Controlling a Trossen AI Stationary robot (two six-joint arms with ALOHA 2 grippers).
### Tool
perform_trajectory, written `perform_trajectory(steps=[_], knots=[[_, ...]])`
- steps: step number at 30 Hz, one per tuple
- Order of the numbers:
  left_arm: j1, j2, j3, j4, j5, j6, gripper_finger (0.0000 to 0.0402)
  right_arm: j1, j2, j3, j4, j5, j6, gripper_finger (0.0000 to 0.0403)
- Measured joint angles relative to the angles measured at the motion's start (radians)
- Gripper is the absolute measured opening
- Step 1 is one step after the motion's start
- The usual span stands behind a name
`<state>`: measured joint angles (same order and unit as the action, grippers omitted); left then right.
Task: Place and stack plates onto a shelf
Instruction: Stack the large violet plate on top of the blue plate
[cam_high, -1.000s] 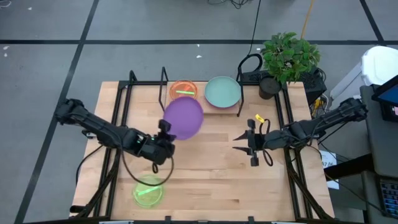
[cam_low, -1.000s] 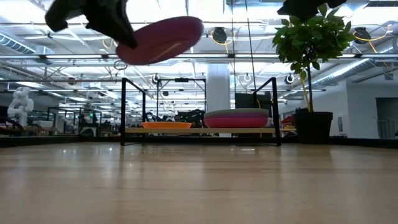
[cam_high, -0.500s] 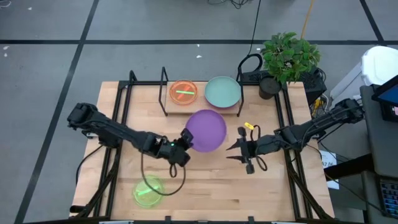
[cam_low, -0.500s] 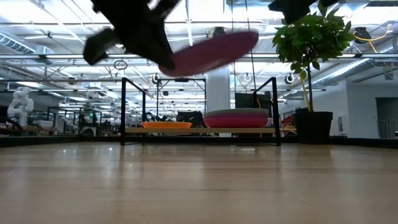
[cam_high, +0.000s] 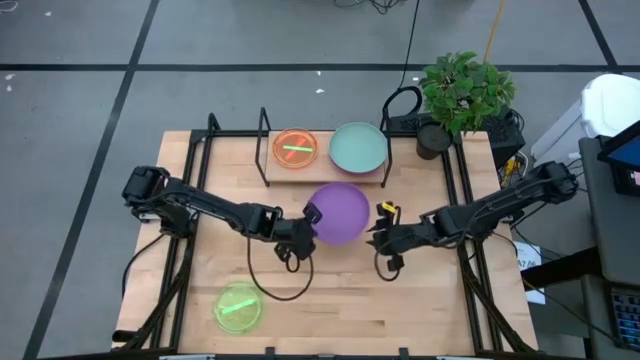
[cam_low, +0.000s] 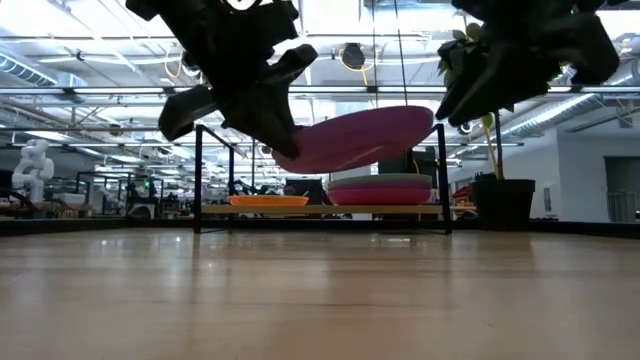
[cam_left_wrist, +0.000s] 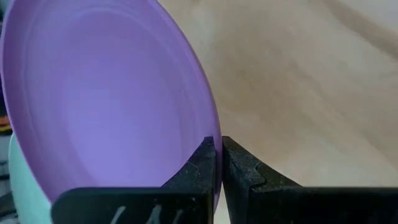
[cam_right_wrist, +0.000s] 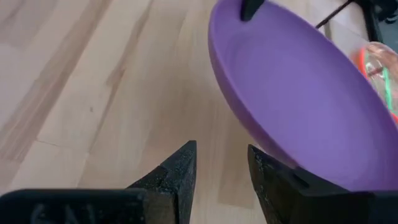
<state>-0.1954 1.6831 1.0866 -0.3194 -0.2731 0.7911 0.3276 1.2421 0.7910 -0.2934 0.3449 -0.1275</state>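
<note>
A large purple plate (cam_high: 342, 212) hangs above the middle of the table, and also shows in the low view (cam_low: 360, 140). My left gripper (cam_high: 308, 222) is shut on its left rim. My right gripper (cam_high: 379, 232) is open at the plate's right rim, which lies just beyond its fingertips in the right wrist view (cam_right_wrist: 221, 152). On the shelf (cam_high: 325, 172) at the back lie an orange plate (cam_high: 295, 147) with a green strip in it and a teal plate (cam_high: 357, 147) stacked on a magenta one (cam_low: 380, 194). A green plate (cam_high: 238, 306) lies flat on the table at the near left. My left gripper pinches the purple plate's rim (cam_left_wrist: 210, 127) between its two fingers, one on the upper face and one beneath. The fingers come from the table's left. The plate is lifted clear of the table and tilted, its right side higher. My right gripper's fingers (cam_right_wrist: 277, 174) stand at the plate's right rim (cam_right_wrist: 261, 140); I cannot tell whether they touch it.
A potted plant (cam_high: 463, 92) stands at the back right corner. Black frame bars (cam_high: 195, 170) run along both table sides. The wooden tabletop (cam_high: 350, 310) stretches in front of the shelf.
My left gripper has carried the purple plate toward the table's right and down, from in front of the orange plate to the table's middle. My right gripper has moved down, and is now at the plate's right rim.
</note>
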Motion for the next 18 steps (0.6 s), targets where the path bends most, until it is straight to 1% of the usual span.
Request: perform_trajectory(steps=[4, 8, 14, 18], knots=[[-0.001, 0.000, 0.000, -0.021, 0.024, -0.012, 0.0012, 0.001, 0.046, 0.000, 0.048, -0.013, -0.041, 0.0125], [-0.001, 0.000, 0.000, -0.043, 0.054, -0.036, 0.0012, 0.001, 0.068, 0.000, 0.082, -0.061, -0.050, 0.0125], [-0.004, -0.001, 0.000, -0.052, 0.118, -0.081, 0.0012, -0.003, 0.068, 0.001, 0.108, -0.063, -0.055, 0.0125], [-0.004, -0.001, 0.000, -0.059, 0.130, -0.104, 0.0012, -0.012, 0.069, 0.001, 0.111, -0.063, -0.069, 0.0125]])
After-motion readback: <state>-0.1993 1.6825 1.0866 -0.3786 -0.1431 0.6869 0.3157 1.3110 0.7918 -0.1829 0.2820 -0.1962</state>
